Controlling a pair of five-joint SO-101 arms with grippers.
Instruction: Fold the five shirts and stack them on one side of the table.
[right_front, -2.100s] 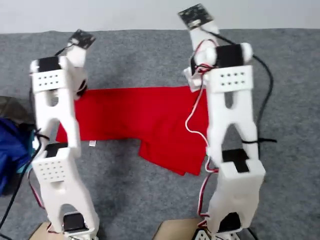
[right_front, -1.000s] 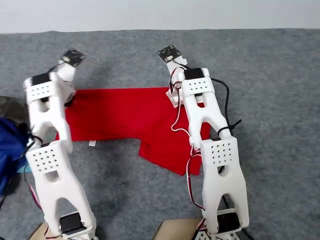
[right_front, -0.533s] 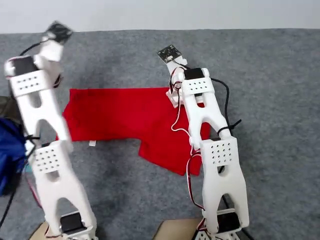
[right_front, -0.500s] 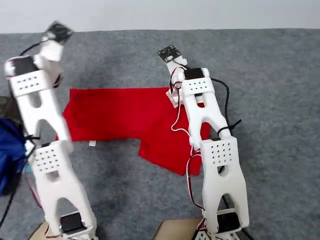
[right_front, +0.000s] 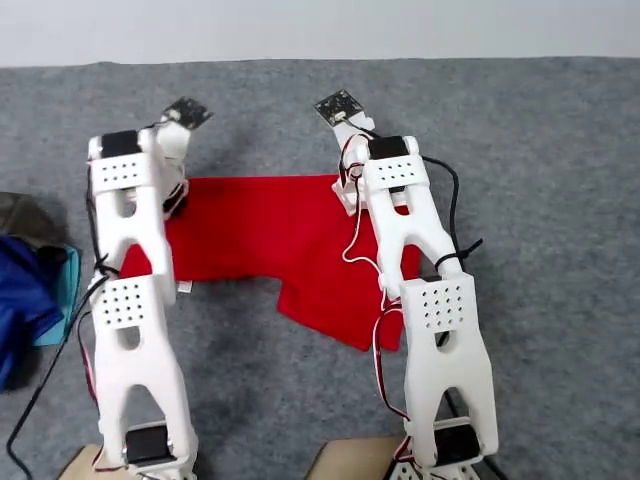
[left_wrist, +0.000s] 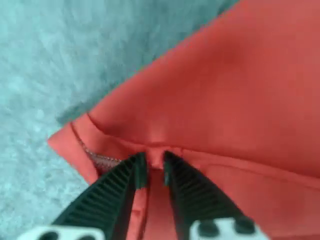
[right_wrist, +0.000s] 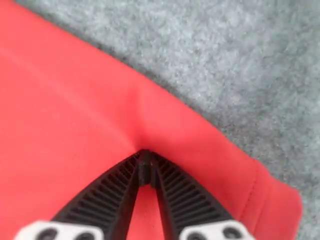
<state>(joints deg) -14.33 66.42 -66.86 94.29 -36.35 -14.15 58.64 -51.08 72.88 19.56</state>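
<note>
The plain red cotton shirt (right_front: 270, 230) lies folded in half on the grey felt-covered table (right_front: 560, 150) between my two arms. One part of it juts out toward my base beside the right arm. I have it by its far edge with my right gripper only, so I judge the step in hand to be straightening the folded shirt with my left while the right pins it. To do it well I should keep the right pinch still and the left tips low over the cloth. The span between them should stay lightly taut so the edge remains straight and does not bunch in the middle. Then I should smooth it evenly, so that edge meets edge without a skew. The risk I see is on the left, where the parted tips sit close to a stitched hem at the corner; a quick pull there could slip the cloth out. My left gripper (left_wrist: 151, 161) has its ribbed fingers drawn almost together, with the tips slightly apart over the red cloth and nothing caught between them. My right gripper (right_wrist: 145, 167) is clamped tight on a pucker of the same cloth, the tips meeting, just inside the shirt's edge where the grey surface begins. Off by my left arm, at the table's side, lies a crumpled blue garment (right_front: 22, 305), well apart from the shirt.
</note>
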